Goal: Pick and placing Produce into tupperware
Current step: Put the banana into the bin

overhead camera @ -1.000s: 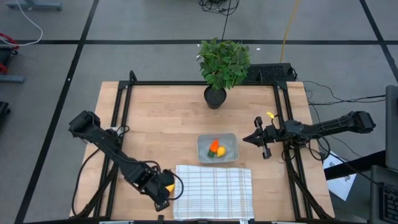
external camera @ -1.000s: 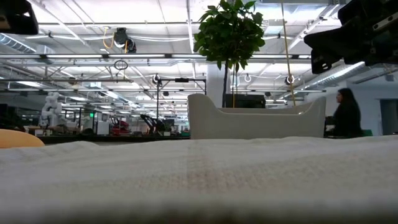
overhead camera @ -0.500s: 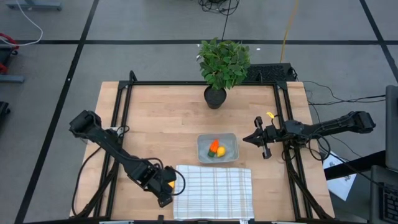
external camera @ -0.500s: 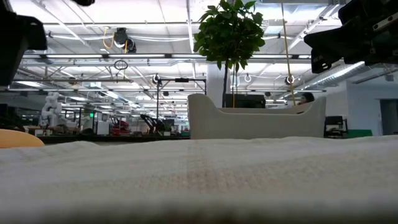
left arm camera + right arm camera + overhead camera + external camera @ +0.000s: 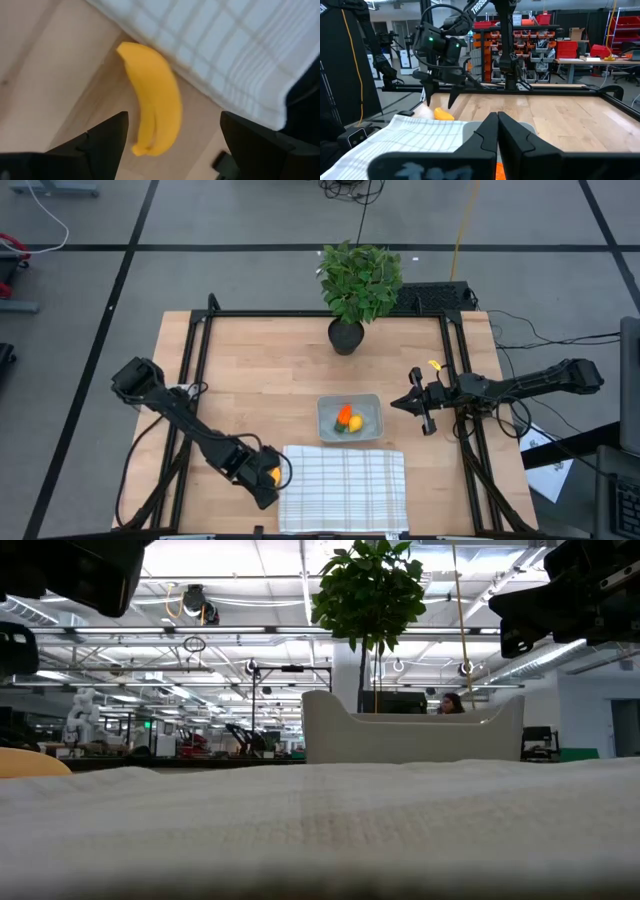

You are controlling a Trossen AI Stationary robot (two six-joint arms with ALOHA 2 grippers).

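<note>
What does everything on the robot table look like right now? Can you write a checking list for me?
Surface: wooden table, with a white checked cloth at its near edge.
Job's things: carrot and small round yellow fruit lie in the tupperware; banana lies on the wood beside the cloth's edge.
Clutter: leafy plant in a black pot at the far edge.
Grippers: left gripper hangs over the banana, jaws open on either side of it, not gripping. Right gripper waits beside the tupperware, jaws shut, holding nothing.
Cables: cables trail off the table's right side and on the floor.
Surroundings: grey floor; a workshop with shelves beyond.
</note>
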